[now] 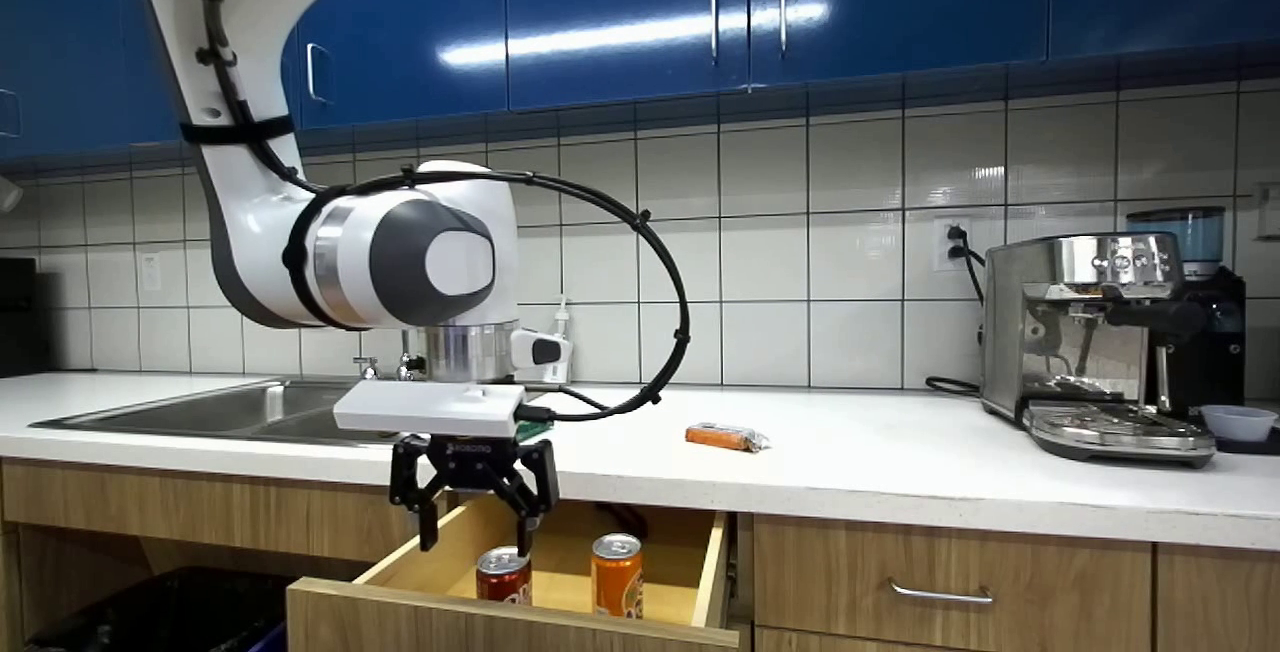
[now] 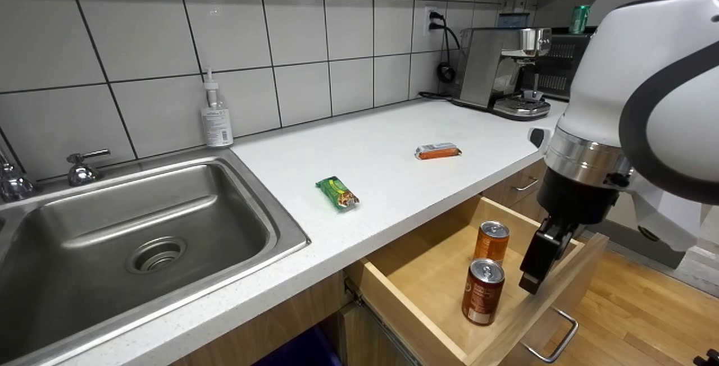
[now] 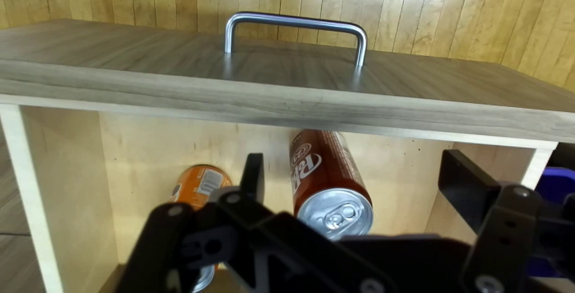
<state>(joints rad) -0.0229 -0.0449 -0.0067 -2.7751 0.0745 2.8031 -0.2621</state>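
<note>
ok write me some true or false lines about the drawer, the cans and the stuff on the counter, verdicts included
1. A dark red can and an orange can are in the open drawer. True.
2. The tool is clamped on the dark red can. False: the tool's jaws stand apart and hold nothing.
3. The green packet lies nearer the sink than the orange packet does. True.
4. The orange can lies on its side. False: it stands upright.
5. The pump bottle stands in the sink. False: the pump bottle is behind the sink, by the tiled wall.
6. The coffee machine stands on the counter. True.
</note>
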